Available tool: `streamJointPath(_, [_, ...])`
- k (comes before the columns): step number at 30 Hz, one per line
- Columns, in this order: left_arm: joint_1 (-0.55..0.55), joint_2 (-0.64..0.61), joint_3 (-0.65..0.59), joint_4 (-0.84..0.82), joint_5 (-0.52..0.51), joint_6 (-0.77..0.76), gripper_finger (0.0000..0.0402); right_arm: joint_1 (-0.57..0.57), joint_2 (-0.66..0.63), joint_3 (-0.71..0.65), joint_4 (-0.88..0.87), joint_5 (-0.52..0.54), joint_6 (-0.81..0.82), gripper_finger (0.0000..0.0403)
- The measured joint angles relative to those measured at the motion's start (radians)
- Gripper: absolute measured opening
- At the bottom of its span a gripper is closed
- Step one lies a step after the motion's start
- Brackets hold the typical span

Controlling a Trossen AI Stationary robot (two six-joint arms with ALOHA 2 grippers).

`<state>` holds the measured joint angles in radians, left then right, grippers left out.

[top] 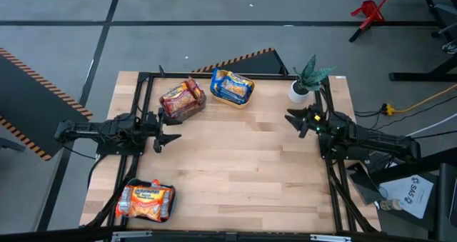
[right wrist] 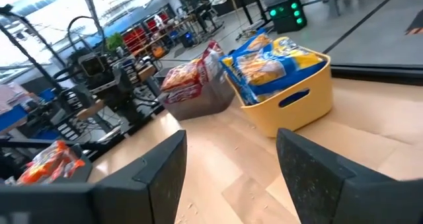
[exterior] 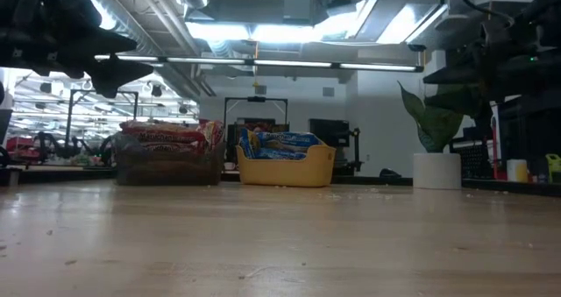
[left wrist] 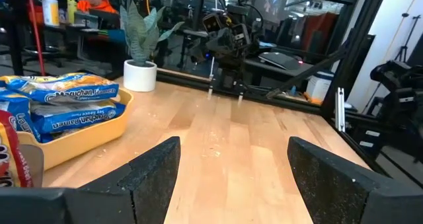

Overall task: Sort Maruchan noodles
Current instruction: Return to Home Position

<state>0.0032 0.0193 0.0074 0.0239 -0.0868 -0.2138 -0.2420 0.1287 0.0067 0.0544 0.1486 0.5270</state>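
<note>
Left arm: stretched level from the left side, pointing inward.
Left gripper: raised, fingers spread wide apart, empty.
Right arm: stretched level from the right side, facing the left arm, well apart from it.
Right gripper: raised, fingers spread wide apart, empty.

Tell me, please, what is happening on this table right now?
Nothing is being handled at this moment. The left gripper and the right gripper both hang open and empty at opposite sides of the wooden table. Sorting looks done: red noodle packets lie in the grey bin, blue packets in the yellow bin, orange packets in a third bin near the left arm. No loose packet shows.
</note>
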Motion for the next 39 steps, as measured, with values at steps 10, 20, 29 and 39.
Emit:
streamJointPath(10, [0.0,0.0,0.0,0.0,0.0,0.011,0.0275,0.0,0.0,0.0,-0.003,-0.018,0.0,0.0221])
streamJointPath(20, [0.0,0.0,0.0,0.0,0.0,0.014,0.0275,0.0,0.0,0.0,-0.003,-0.018,-0.001,0.0221])
streamJointPath(29, [0.0,0.0,0.0,0.0,0.0,0.014,0.0275,0.0,0.0,0.0,-0.003,-0.018,-0.001,0.0221])
streamJointPath(39, [0.0,0.0,0.0,0.0,0.0,0.014,0.0275,0.0,0.0,0.0,-0.003,-0.018,-0.001,0.0221])
